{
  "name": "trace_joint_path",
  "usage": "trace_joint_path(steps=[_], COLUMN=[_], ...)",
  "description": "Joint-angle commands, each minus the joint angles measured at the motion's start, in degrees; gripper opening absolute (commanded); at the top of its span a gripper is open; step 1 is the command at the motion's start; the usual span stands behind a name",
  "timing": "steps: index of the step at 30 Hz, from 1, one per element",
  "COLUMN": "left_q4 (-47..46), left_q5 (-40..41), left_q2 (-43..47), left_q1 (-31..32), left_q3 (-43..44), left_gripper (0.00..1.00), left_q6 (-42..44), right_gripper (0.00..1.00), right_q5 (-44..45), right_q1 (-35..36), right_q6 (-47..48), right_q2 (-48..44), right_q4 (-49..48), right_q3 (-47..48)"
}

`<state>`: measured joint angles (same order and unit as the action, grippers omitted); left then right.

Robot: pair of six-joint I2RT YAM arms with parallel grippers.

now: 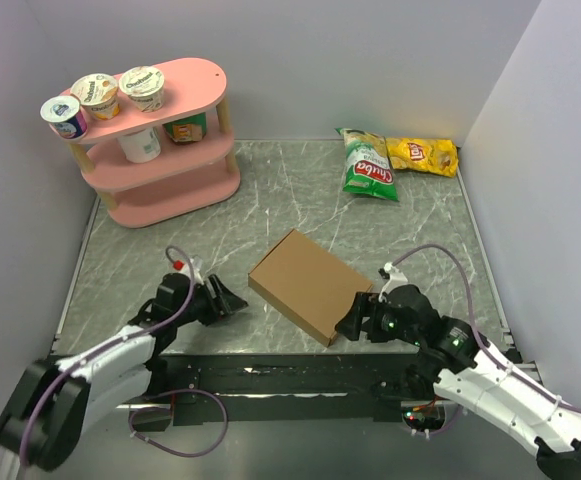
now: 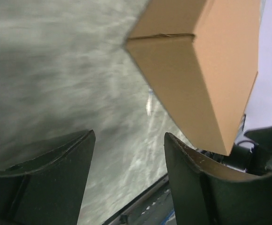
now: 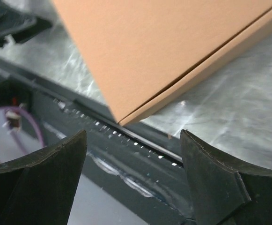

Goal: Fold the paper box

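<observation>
On the table (image 1: pixel 270 190), paper box (image 1: pixel 308 283) looks closed; underside hidden.

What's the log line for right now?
box: paper box folded shut, flat on table | left claw: open, empty, off box's left corner | right claw: open, empty, at box's near corner

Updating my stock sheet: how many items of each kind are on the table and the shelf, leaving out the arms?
Yogurt-style cups: 4
Green-and-orange container, kind unclear: 1
Chip bags: 2
Cardboard box: 1
Pink shelf: 1
Total: 9
</observation>
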<state>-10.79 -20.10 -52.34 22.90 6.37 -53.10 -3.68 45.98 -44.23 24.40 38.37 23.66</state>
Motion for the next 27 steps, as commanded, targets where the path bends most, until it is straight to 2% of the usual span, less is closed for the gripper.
trace_joint_path(steps=[1,5,9,11,15,18,23,27], left_q4=[-10.02,-19.34,-28.13,-32.1,-33.24,-34.92,-28.07,-27.01], left_q5=[2.34,1.91,-1.08,-3.27,-5.47,-7.32,-7.59,-8.64], left_q2=[-10.29,-19.45,-31.38,-35.36,-45.19,-50.21,-55.59,-59.27], left_q1=[5.39,8.74,8.22,8.04,6.29,4.36,3.82,3.74], left_q3=[2.68,6.63,12.24,14.8,23.66,28.76,41.14,47.32], left_gripper=[0.67,0.67,0.62,0.62,0.57,0.56,0.56,0.57], left_q6=[-2.53,-4.38,-6.31,-6.93,-5.96,-5.61,0.7,1.51], right_gripper=[0.87,0.87,0.86,0.86,0.86,0.85,0.87,0.89], right_q5=[7.55,7.46,8.96,8.08,8.08,9.48,12.91,13.44], right_q1=[0.52,1.39,2.71,3.41,4.12,4.38,4.47,4.21], right_q6=[-1.12,-3.32,-6.91,-7.97,-10.09,-8.87,-2.54,2.29], right_q2=[3.89,5.74,6.62,6.71,8.11,11.96,21.11,30.06], right_q4=[2.68,1.71,0.48,-3.64,-15.58,-23.76,-27.73,-30.36], right_q3=[4.55,3.94,1.23,-0.54,-6.94,-8.19,-3.37,2.34])
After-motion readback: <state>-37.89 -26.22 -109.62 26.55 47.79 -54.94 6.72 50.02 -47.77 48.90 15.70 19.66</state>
